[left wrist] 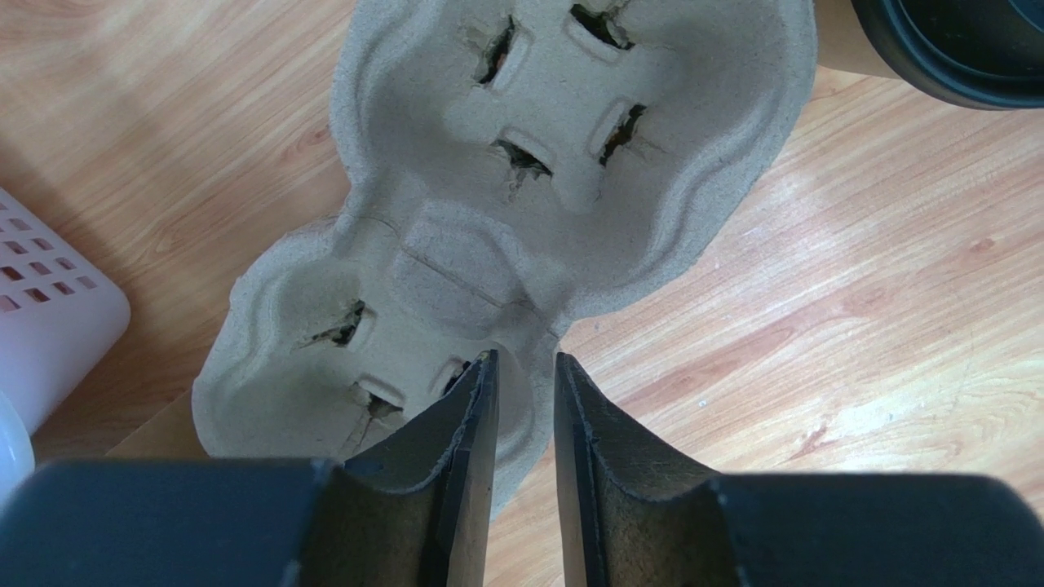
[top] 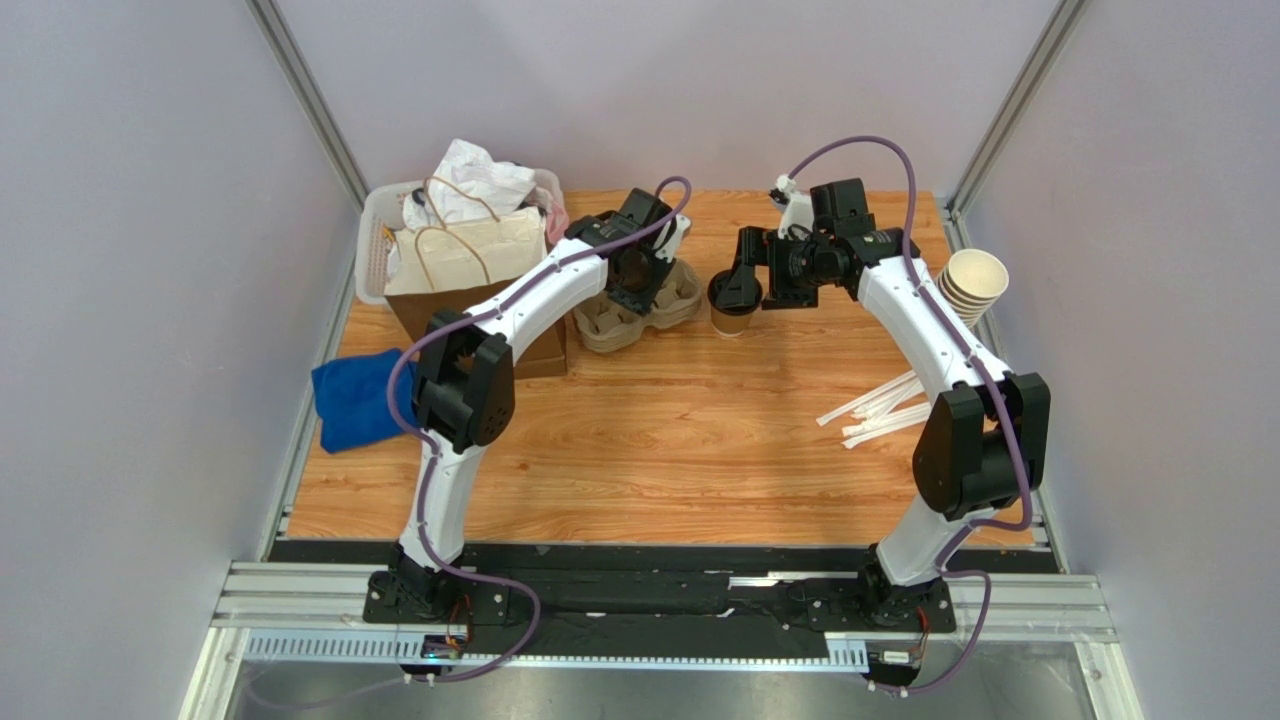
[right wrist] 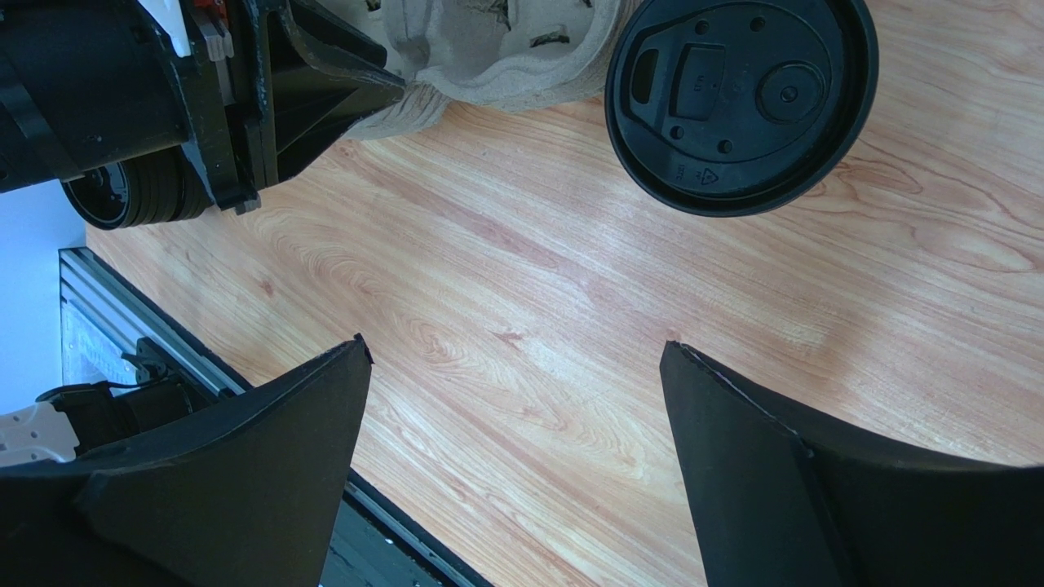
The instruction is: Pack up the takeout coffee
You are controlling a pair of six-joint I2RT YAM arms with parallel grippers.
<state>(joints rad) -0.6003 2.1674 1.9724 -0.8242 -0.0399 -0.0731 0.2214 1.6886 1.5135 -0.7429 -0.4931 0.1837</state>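
Top external view: the takeout coffee (top: pixel 733 318) stands on the table (top: pixel 676 450), not yet in the pulp cup carrier (top: pixel 606 324).

The coffee sits toward 12 o'clock from the table's middle, with the carrier just beside it at its 9 o'clock. In the right wrist view its black lid (right wrist: pixel 741 104) lies at 1 o'clock. The right gripper (right wrist: pixel 512 349) hangs over bare wood with its jaws spread wide, holding nothing. In the left wrist view the left gripper (left wrist: pixel 525 361) has its jaws a narrow gap apart at the carrier's (left wrist: pixel 576 184) near rim, and the rim shows in the gap. A brown paper bag (top: pixel 466 278) stands at 9 o'clock of the carrier. A stack of lidless cups (top: pixel 974 282) leans at the table's 3 o'clock edge, with white straws (top: pixel 879 408) near 4 o'clock.
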